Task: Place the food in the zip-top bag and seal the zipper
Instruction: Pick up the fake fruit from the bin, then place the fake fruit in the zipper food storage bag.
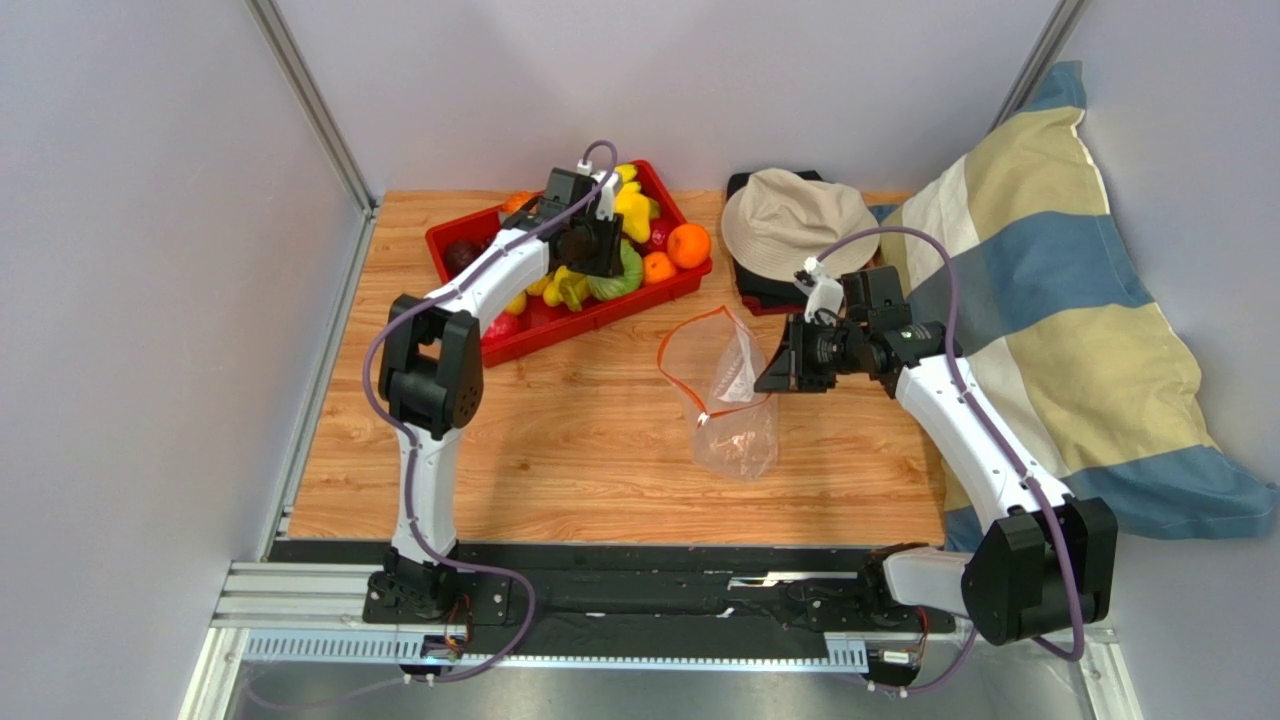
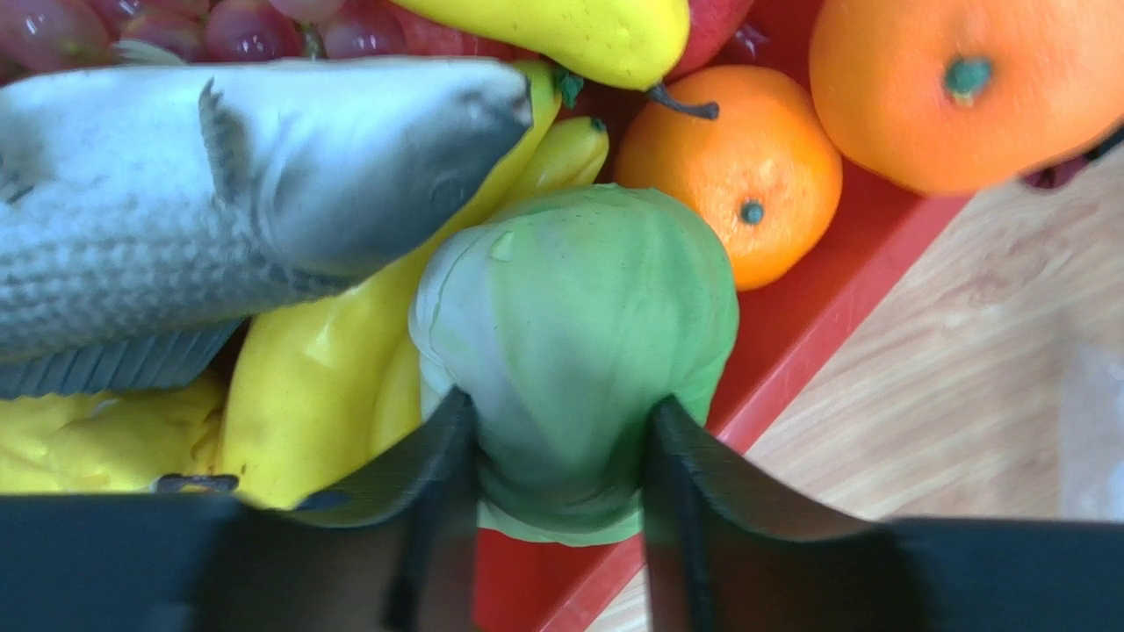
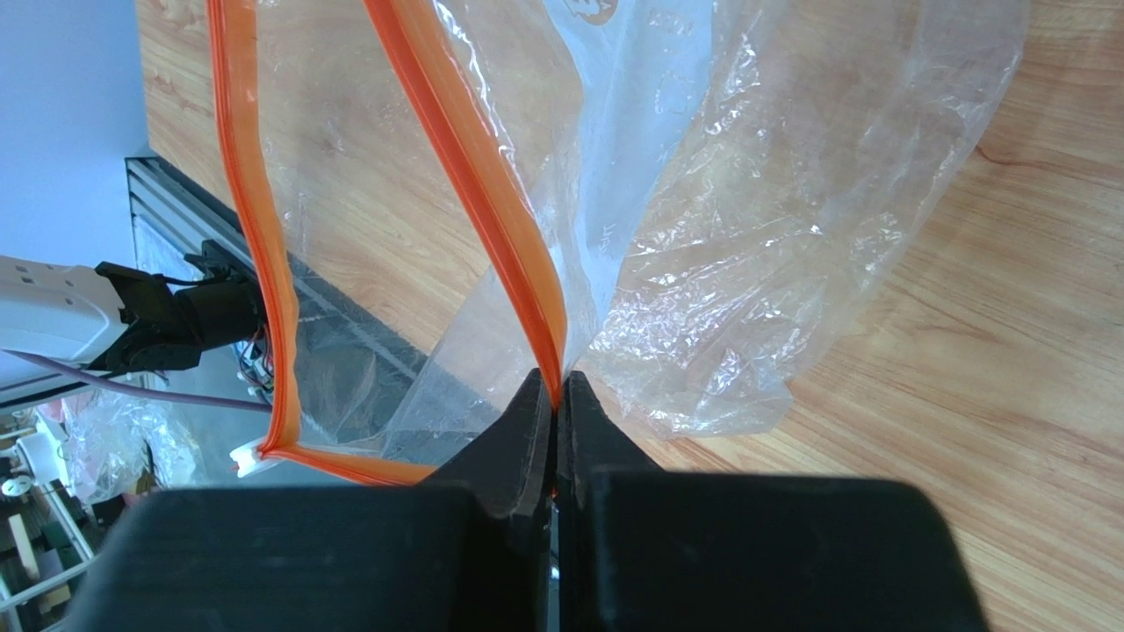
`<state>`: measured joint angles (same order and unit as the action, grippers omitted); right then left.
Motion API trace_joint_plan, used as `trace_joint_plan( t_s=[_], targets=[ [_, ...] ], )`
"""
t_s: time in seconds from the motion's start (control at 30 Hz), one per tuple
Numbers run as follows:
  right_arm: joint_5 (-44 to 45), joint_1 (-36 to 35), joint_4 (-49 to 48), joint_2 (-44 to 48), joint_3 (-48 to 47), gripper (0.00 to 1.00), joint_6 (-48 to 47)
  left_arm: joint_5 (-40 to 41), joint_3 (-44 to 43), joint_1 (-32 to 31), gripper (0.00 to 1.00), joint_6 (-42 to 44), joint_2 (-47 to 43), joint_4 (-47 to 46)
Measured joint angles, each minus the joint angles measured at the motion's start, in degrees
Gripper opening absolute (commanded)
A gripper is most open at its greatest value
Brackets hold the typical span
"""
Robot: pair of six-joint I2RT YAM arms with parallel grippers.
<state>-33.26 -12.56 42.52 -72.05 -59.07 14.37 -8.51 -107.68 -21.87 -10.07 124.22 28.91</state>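
Note:
The food lies piled in a red tray (image 1: 511,338) at the back left. My left gripper (image 1: 594,248) reaches into it and is closing on the green round ball (image 2: 581,329), a finger on each side near the tray's rim (image 2: 818,342). Beside it lie a grey fish (image 2: 198,211), yellow bananas (image 2: 317,382) and two oranges (image 2: 739,165). The zip-top bag (image 1: 729,398) stands mid-table, mouth held open. My right gripper (image 1: 789,368) is shut on its orange-red zipper (image 3: 468,171). The white slider tab (image 3: 247,457) sits at the loop's near end.
A beige bucket hat (image 1: 789,218) lies on a dark folded item behind the right gripper. A large striped pillow (image 1: 1052,300) lies along the table's right edge. Grey walls close in the back and the left.

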Motion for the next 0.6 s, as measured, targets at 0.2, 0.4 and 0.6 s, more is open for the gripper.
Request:
trace_joint_plan(
  t_s=[0.2,0.4,0.6],
  targets=[
    [-2.91,0.00,-1.09,0.00,0.00,0.00,1.53,-2.71,6.25,0.39,0.01,0.09,-7.08,-0.85],
    [-7.10,-0.17,-5.05,-1.01,-0.50,0.00,5.68,-6.40,6.91,0.35,0.00,-0.09,-18.18,0.70],
    [-12.83,-0.92,-10.95,-3.32,-1.38,0.00,12.22,-14.62,6.93,0.37,0.00,-0.39,-29.20,2.25]
  ],
)
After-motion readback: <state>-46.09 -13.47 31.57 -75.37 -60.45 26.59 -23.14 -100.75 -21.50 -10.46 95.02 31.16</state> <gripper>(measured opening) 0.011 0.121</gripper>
